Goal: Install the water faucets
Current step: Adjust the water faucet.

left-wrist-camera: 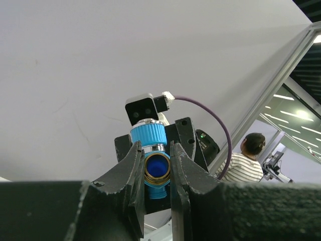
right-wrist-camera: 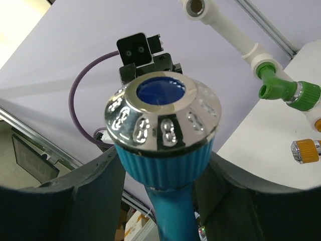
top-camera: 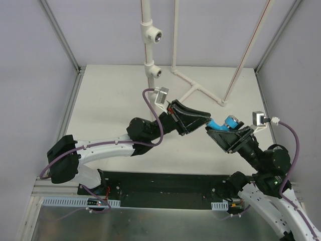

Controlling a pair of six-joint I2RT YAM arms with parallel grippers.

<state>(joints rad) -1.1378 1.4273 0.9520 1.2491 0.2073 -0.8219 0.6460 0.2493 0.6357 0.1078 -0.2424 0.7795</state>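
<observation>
The light blue faucet [top-camera: 216,124] hangs in the air between my two grippers, above the right half of the table. My left gripper [top-camera: 204,122] is shut on its brass threaded end [left-wrist-camera: 157,168]. The faucet's ribbed blue knob with a shiny cap [right-wrist-camera: 163,120] sits at my right gripper [top-camera: 221,132], whose jaws stand open on either side of the thin blue stem with gaps showing. In the right wrist view, a green faucet [right-wrist-camera: 281,90] sits on a white pipe fitting [right-wrist-camera: 263,63], and an orange faucet [right-wrist-camera: 305,150] is just below it.
A white upright pipe carries two empty tee fittings [top-camera: 156,36] [top-camera: 155,72] at the back. More white pipe [top-camera: 200,90] lies on the table [top-camera: 110,100] behind the grippers. Grey walls and metal frame posts [top-camera: 60,35] enclose the table.
</observation>
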